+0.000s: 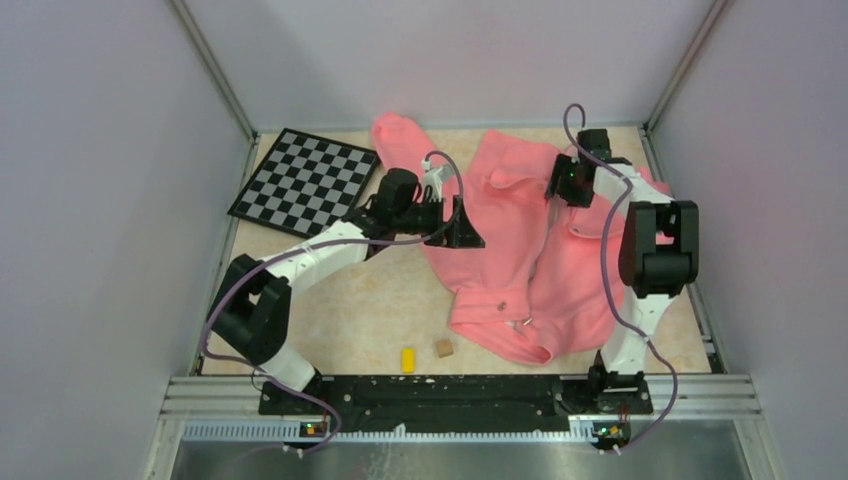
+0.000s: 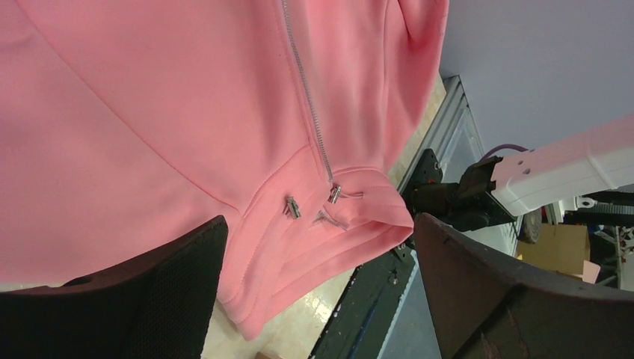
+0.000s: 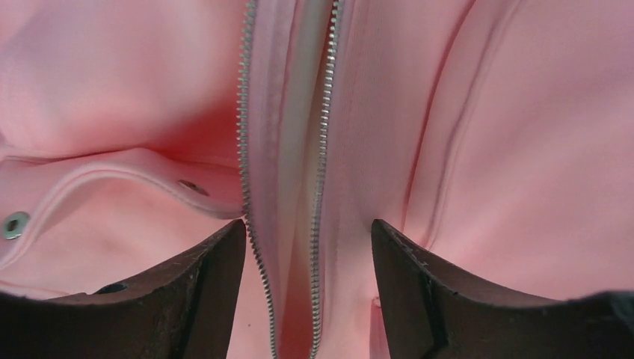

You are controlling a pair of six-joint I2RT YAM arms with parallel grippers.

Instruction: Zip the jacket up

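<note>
A salmon-pink fleece jacket [image 1: 500,200] is lying spread on the desk [image 1: 360,300], front side up, reaching from under both end effectors back toward the arm bases. Its zipper is running lengthwise, from the hem on the base side of the end effectors to the collar end beneath the right one. The small metal zipper pull [image 2: 334,194] is sitting right at the hem, so the front appears not yet zipped.

In the right wrist view, the two tooth rows [image 3: 244,149] are lying apart, with paler lining showing between them. The right end effector [image 3: 308,224] is hanging directly over them, its fingers [image 3: 202,284] spread and straddling both rows, gripping nothing. Whether the fingers are touching the fleece cannot be told.

The left end effector [image 2: 318,224] is hovering at the jacket's left edge, also spread wide and holding nothing. The pull is lying ahead of it, roughly in line with the gap between its fingers, with the zipper stretching away beyond. In the overhead view the left end effector [image 1: 465,235] is looking nearer to the pull than the right end effector [image 1: 560,185]. The coming move probably depends on closing that gap along the zipper's length.

Off to the left end effector's outer side a checkerboard [image 1: 305,180] is lying; back toward the bases, a yellow block [image 1: 408,358] and a brown cube [image 1: 443,348] are resting.
</note>
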